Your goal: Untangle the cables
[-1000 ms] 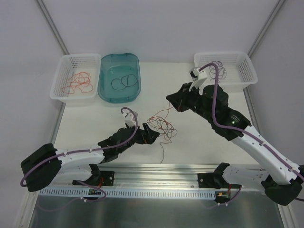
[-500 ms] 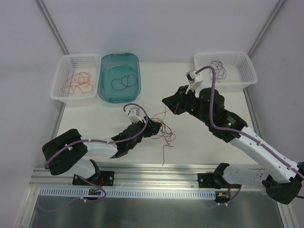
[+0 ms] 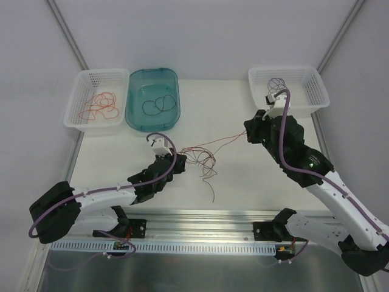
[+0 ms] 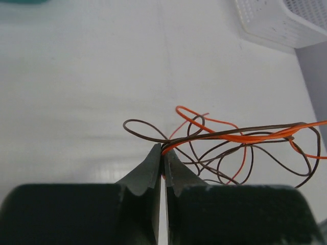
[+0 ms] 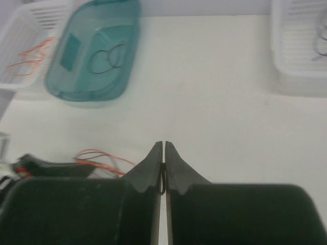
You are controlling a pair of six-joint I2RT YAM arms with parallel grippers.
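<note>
Left wrist: gripper [image 4: 162, 151] tight on cables [image 4: 240, 137]

Left fingers [image 4: 147, 171] have pinched shut on the cables [image 4: 240, 138]; right fingers [image 5: 180, 178] have drawn a strand [image 3: 219, 143] taut

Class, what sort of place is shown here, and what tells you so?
Probably a robot lab workcell: left arm and right arm bolted to a metal rail at a white table, with a basket and tub holding cables.
</note>
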